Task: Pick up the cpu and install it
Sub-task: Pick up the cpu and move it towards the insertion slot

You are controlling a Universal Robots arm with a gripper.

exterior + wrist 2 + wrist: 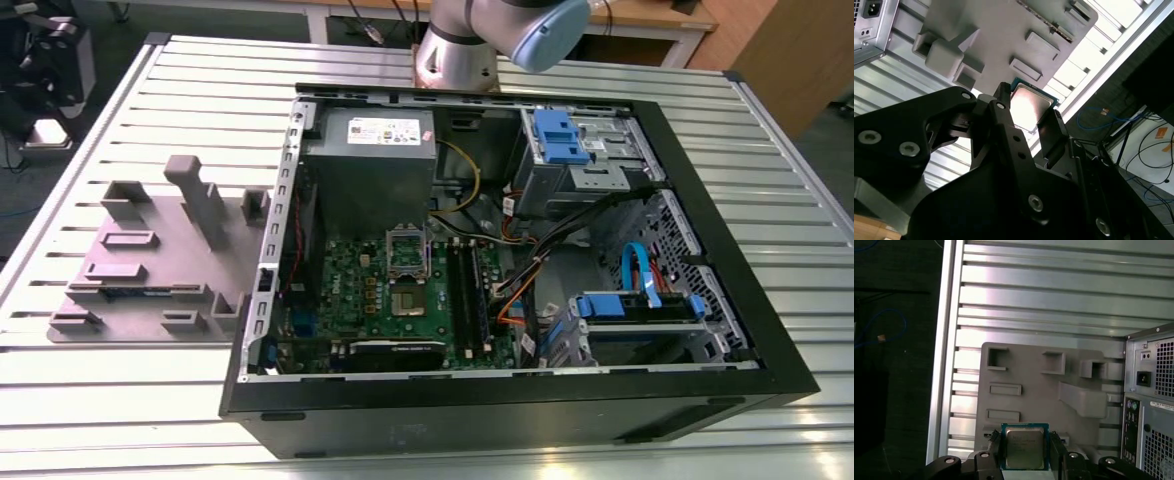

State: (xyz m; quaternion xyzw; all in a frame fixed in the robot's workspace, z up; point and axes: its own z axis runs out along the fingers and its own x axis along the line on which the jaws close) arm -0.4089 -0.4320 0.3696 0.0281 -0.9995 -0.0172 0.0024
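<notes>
The cpu (1025, 449) is a small square chip with a dull silver top and a green rim. It sits between the two black fingers (995, 452) of my gripper (1025, 454), which is shut on it. In the second wrist view the cpu (1030, 106) shows from its other side, clamped in the gripper (1028, 120), well above the grey holder tray (999, 30). The tray (1044, 395) lies on the ribbed table beneath the held chip. On the green motherboard inside the open computer case, the square socket (407, 298) has a dark centre.
The open black case (721, 300) fills the middle of the table, with a grey power supply (370, 150), blue drive brackets (558, 135) and cables. The grey tray (147, 255) lies at the exterior view's left. The arm's base (461, 50) stands behind the case.
</notes>
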